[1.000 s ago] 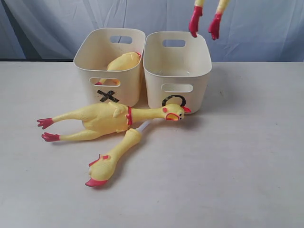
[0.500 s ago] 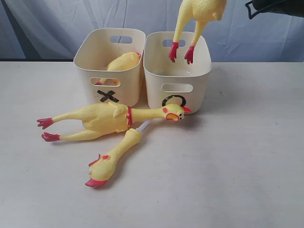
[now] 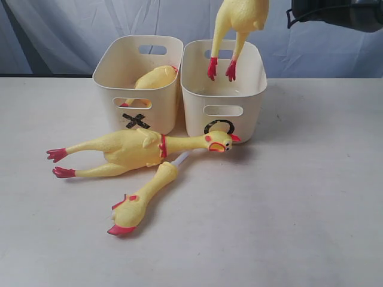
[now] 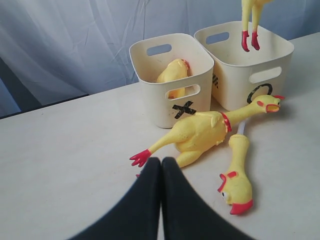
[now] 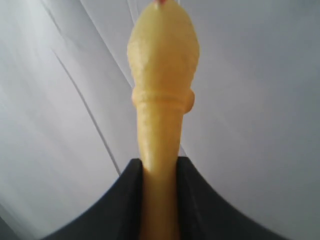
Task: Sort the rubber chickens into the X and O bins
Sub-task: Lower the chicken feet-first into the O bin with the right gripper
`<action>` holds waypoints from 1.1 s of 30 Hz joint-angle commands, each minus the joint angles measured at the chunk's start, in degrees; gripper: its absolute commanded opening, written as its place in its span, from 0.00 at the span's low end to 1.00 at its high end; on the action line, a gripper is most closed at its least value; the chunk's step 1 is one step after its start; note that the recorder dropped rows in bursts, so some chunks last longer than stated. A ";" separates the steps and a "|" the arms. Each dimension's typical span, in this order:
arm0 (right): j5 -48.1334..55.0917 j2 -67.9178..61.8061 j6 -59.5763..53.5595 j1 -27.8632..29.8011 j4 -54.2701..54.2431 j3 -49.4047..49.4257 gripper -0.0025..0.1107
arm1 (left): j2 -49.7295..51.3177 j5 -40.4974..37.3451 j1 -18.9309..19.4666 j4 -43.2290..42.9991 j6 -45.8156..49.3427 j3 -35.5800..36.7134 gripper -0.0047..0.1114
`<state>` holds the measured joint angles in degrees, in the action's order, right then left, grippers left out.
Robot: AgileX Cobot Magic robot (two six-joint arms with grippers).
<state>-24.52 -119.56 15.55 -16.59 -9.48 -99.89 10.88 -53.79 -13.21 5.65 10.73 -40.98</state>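
Exterior view shows four rubber chickens and two bins on a white tabletop. The bins stand side by side, touching or nearly so. One is the X bin, with a black X on its front. The other is the O bin, with a black O on its front.

One yellow chicken sits inside the X bin. This tucked chicken leans against the wall next to the O bin, and only part of it shows.

The hanging chicken dangles over the O bin. Its two red feet are down near the bin's open top, by the back wall.

Two more chickens lie on the tabletop in front of the bins. The big chicken lies stretched out, with its head just in front of the O mark and its red feet far out to the other side. The small chicken lies just in front of it. It has a white stick at one end, close to the big chicken's neck.

The right fingers are squeezed on the long neck of the hanging chicken, one on each side. The left fingers are pressed tight together and hold nothing. They are well above the tabletop.
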 commanded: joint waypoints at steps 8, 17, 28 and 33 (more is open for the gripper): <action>2.23 -8.70 -2.04 -2.38 0.59 -7.89 0.01 | -0.51 -0.10 -0.02 -0.38 -0.07 0.09 0.04; 5.54 -11.73 -2.04 -2.50 -0.03 -8.33 0.01 | -0.51 -0.10 -0.02 -0.38 -0.07 0.09 0.04; 8.51 -13.85 -2.04 -2.85 -0.03 -8.33 0.01 | -0.51 -0.63 -0.02 -0.38 -0.07 0.09 0.04; 9.32 -14.61 -2.04 -2.85 -0.97 -8.33 0.01 | -0.51 -1.06 -0.02 -0.38 -0.07 0.09 0.04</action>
<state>-14.72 -134.23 13.77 -19.21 -9.65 -107.84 10.88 -54.27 -13.21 5.65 10.73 -40.98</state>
